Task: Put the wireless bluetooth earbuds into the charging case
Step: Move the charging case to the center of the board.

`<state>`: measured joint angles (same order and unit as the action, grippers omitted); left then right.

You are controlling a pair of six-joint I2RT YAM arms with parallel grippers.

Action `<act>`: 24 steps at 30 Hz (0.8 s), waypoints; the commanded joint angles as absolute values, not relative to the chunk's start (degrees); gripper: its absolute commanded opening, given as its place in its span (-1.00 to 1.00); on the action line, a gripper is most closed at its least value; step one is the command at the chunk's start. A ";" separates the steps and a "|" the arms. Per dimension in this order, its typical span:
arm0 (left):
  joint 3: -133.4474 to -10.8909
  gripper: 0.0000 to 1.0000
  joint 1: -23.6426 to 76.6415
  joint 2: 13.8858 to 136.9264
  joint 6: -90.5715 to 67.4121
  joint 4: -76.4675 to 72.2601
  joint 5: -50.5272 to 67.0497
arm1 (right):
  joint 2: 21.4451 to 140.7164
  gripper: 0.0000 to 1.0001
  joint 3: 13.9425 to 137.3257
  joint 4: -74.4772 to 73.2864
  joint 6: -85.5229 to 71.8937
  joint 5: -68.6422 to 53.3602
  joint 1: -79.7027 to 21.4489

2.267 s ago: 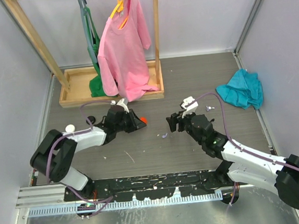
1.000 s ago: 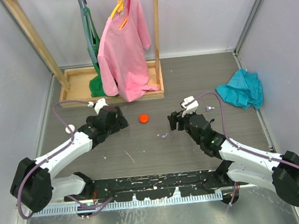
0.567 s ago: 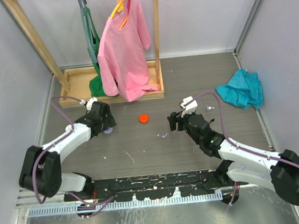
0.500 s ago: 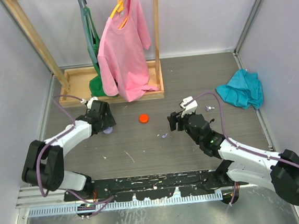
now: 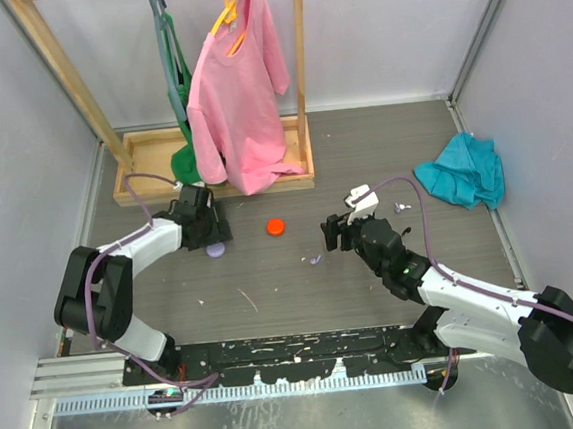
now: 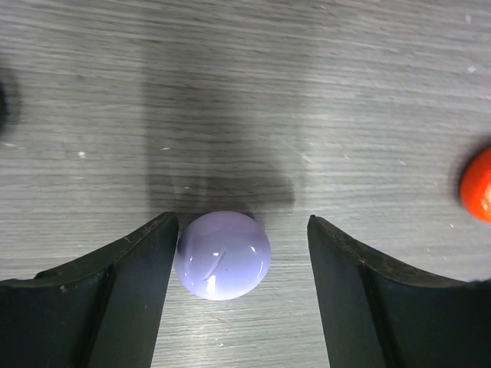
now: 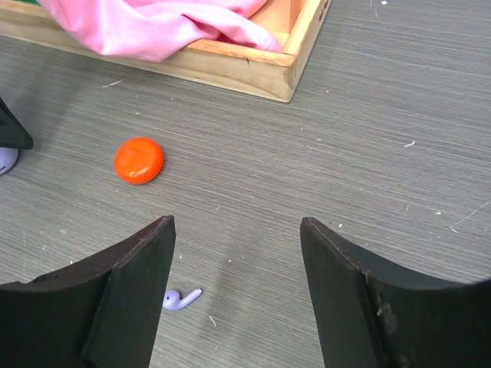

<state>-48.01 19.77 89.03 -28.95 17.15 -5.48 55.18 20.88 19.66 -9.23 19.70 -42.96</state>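
A lilac round charging case (image 6: 222, 254) lies on the table between my left gripper's (image 6: 242, 222) open fingers. It touches the left finger, with a gap to the right one. From above, the left gripper (image 5: 210, 229) stands just behind this case (image 5: 215, 249). A lilac earbud (image 7: 180, 297) lies loose below and left of my right gripper (image 7: 238, 222), which hovers open and empty. The top view shows that earbud (image 5: 315, 260) left of the right gripper (image 5: 336, 232). A red round case (image 5: 276, 226) sits between the arms, and a small white earbud (image 5: 400, 207) lies further right.
A wooden rack base (image 5: 153, 176) with a hanging pink shirt (image 5: 237, 88) and a green garment (image 5: 184, 163) stands at the back. A teal cloth (image 5: 461, 181) is crumpled at the right. Grey walls close in both sides.
My left arm has swung from near the red case back and left to the lilac case, and its jaws have opened around it. The right arm has not moved.
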 commanded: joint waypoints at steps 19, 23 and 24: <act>-47.62 0.59 29.16 77.68 -31.75 22.38 -9.53 | 55.33 0.43 22.41 21.09 -9.63 20.65 -42.98; -47.29 0.68 33.30 78.48 -37.05 23.02 -17.74 | 55.63 0.44 22.50 21.09 -9.59 20.65 -42.96; -47.10 0.69 34.06 78.92 -38.70 23.10 -19.35 | 55.63 0.44 22.58 21.05 -9.59 20.73 -42.97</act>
<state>-47.46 30.87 78.72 -31.48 21.56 -8.86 55.29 20.88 19.18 -9.23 19.73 -42.96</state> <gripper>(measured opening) 0.830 0.717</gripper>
